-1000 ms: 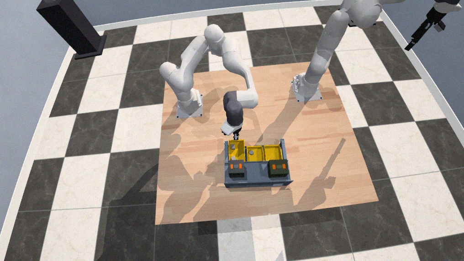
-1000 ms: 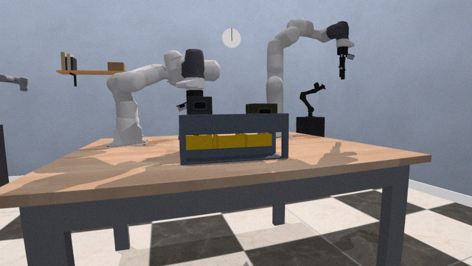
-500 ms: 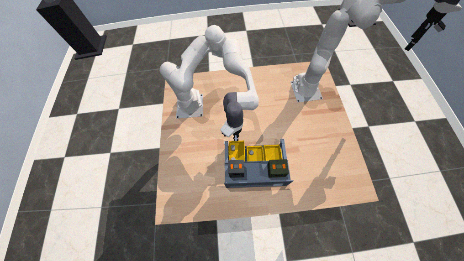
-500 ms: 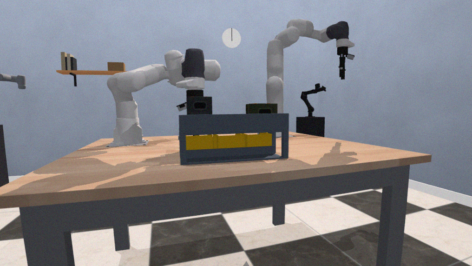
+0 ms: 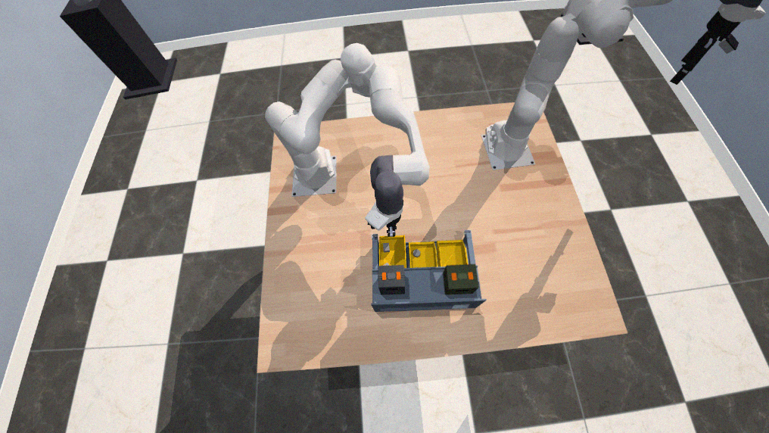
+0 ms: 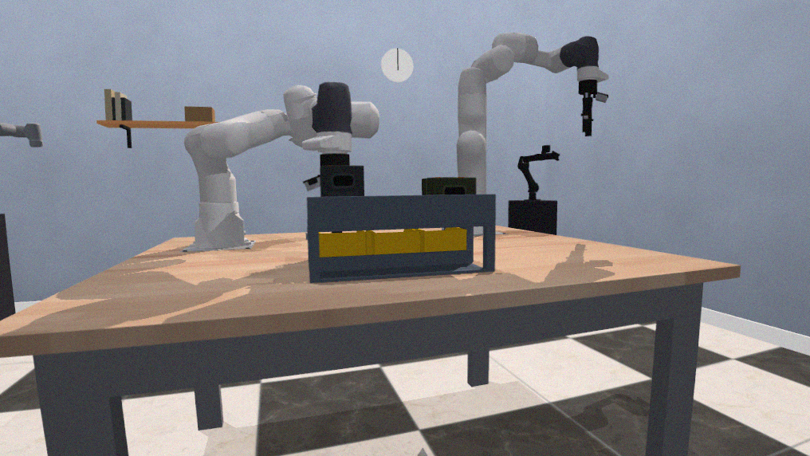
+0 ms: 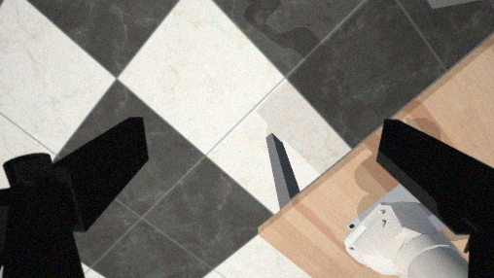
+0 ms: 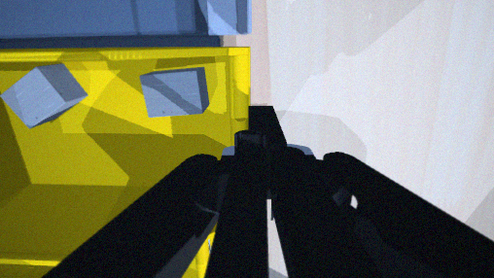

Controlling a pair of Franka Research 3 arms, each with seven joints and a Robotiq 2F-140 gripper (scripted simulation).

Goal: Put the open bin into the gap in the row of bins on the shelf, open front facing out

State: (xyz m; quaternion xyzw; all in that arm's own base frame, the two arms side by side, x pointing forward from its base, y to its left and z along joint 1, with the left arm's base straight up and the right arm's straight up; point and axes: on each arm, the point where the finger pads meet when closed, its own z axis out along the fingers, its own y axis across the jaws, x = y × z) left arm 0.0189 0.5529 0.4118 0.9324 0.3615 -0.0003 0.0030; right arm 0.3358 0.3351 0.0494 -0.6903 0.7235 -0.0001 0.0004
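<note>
Right wrist view first: nearest us, the right pincer is pressed together at the front end of the yellow bin; whether they touch, we cannot tell. We see two grey parts inside. The bin sits in the shelf's end gap, jutting past its neighbours. Farther off, we have the left pincer spread, high over the floor beside the counter.
</note>
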